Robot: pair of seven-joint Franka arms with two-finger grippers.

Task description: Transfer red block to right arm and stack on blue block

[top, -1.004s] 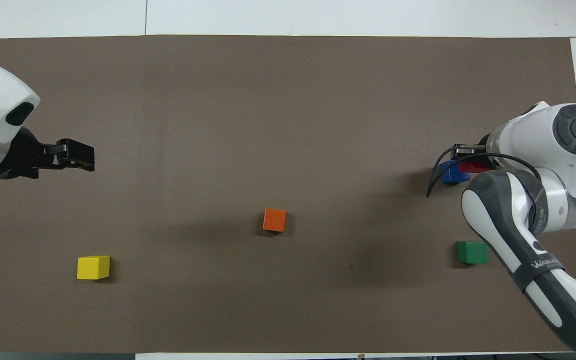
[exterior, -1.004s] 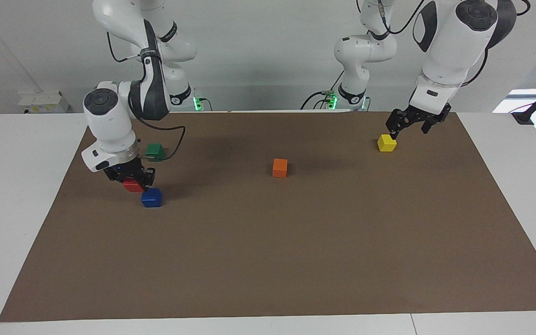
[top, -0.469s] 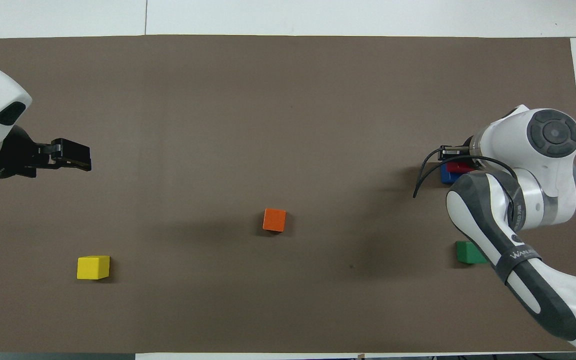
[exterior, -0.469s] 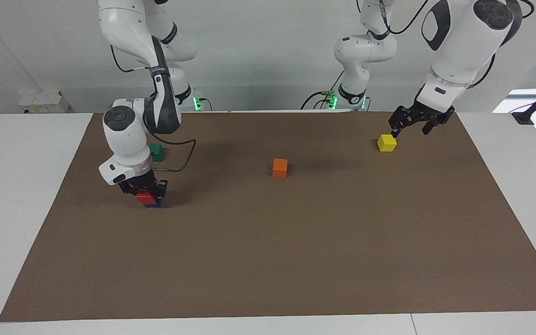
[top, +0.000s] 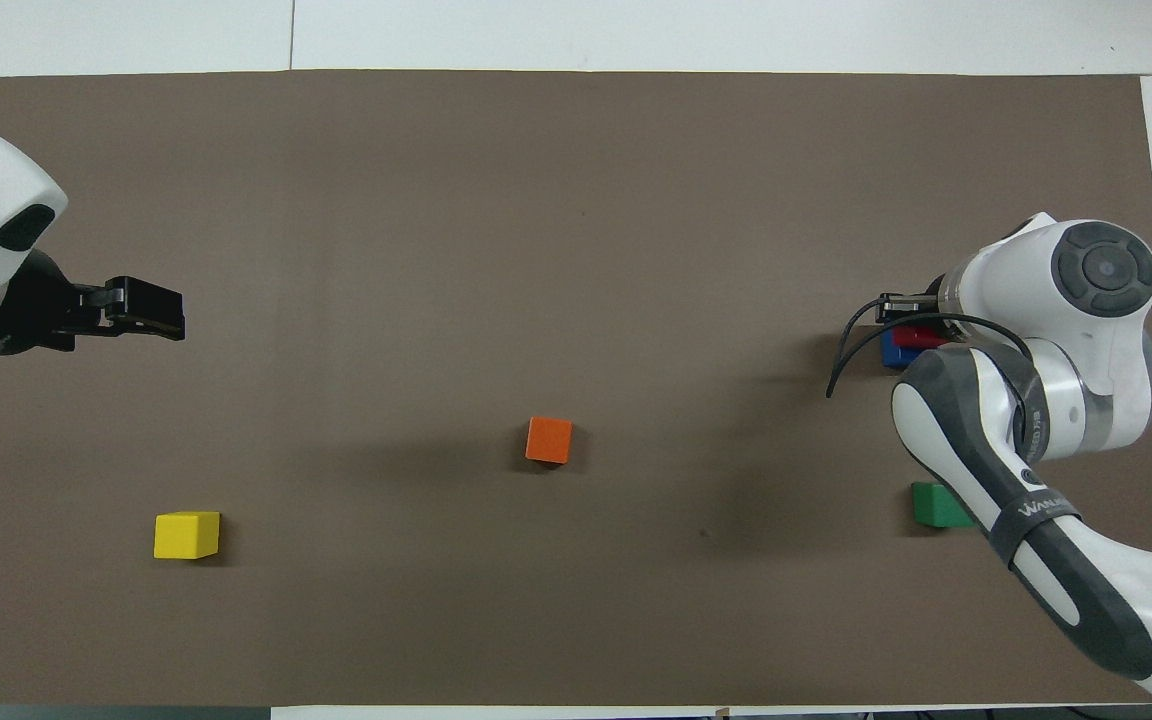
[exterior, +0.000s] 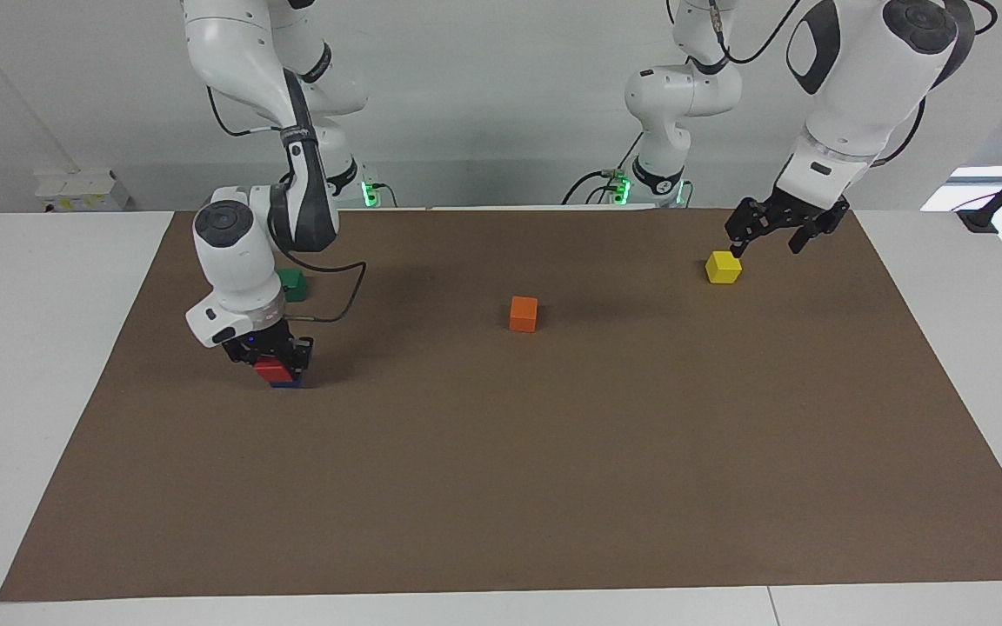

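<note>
On the brown mat (exterior: 553, 452), the right gripper (exterior: 270, 355) is clamped on the red block (exterior: 272, 370), which sits atop the blue block (exterior: 286, 382). Well apart from the blue block, the left gripper (exterior: 766, 239) hangs with fingers spread above the mat.

Matt brown paper-like mat (exterior: 553, 452) under smooth blocks; arms (exterior: 858, 78) glossy white plastic.

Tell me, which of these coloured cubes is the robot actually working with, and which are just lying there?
In use: red block, held by the right gripper on top of the blue block.

Lying about: orange cube, yellow cube, green cube. The left gripper waits open over the mat.
</note>
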